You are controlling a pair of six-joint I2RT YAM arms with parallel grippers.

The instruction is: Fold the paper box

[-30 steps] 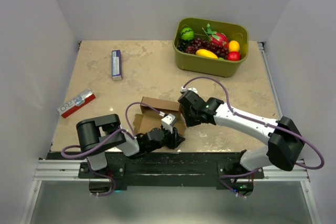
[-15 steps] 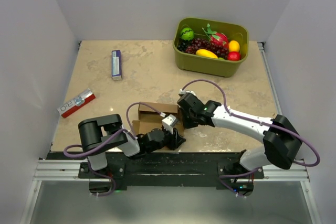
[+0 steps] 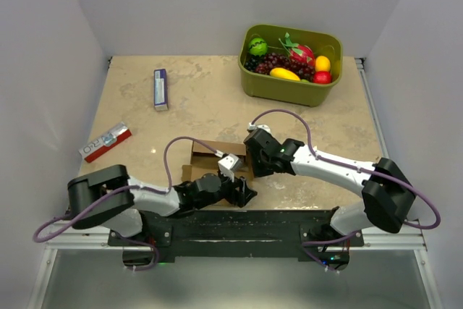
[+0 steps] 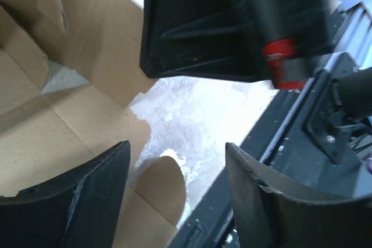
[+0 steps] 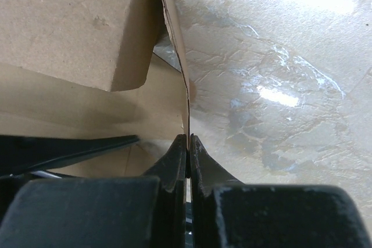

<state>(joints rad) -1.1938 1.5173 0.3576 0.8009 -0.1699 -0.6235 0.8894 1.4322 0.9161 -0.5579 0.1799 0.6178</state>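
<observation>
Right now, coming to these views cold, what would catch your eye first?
Front centre, two pincers meet at the half-folded paper box: the right pincer shut on the edge of one upright wall, the left pincer open over its flaps. A green bin of bright fruit sits far right.

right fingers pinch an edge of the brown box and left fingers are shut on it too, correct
No: the left wrist view shows the left fingers open, gripping nothing. The right fingers do pinch an edge of the paper box.
</observation>
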